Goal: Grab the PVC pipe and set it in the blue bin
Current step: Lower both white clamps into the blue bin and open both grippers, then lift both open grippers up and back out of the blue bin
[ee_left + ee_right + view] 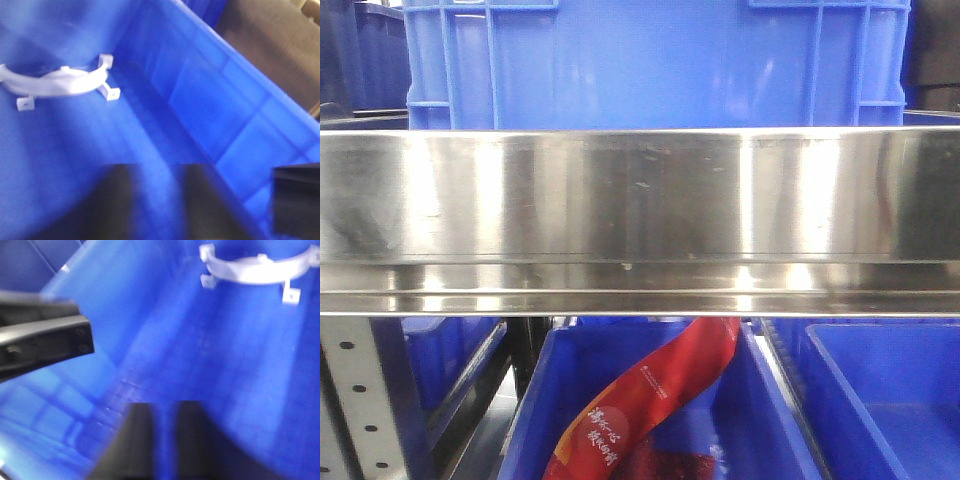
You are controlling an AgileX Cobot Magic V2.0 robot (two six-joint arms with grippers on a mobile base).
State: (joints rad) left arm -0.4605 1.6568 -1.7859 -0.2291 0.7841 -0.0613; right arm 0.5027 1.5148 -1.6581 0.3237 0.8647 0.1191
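The PVC pipe shows as a white curved piece with small tabs point(60, 82), lying on the floor of the blue bin point(225, 100). In the right wrist view the same white piece point(255, 270) lies at the top right, on the bin point(100, 300) floor. My left gripper point(157, 170) hangs open inside the bin, well short of the piece, with only blue floor between its fingers. A narrower gap separates the fingers of my right gripper point(164, 407); it is also open and holds nothing. Neither gripper appears in the front view.
A steel shelf rail point(640, 210) fills the middle of the front view, with a blue crate point(650, 60) above it. Below stand more blue bins; one point(770, 420) holds a red packet point(650, 400). A dark part of the other arm point(40, 340) sits at the left of the right wrist view.
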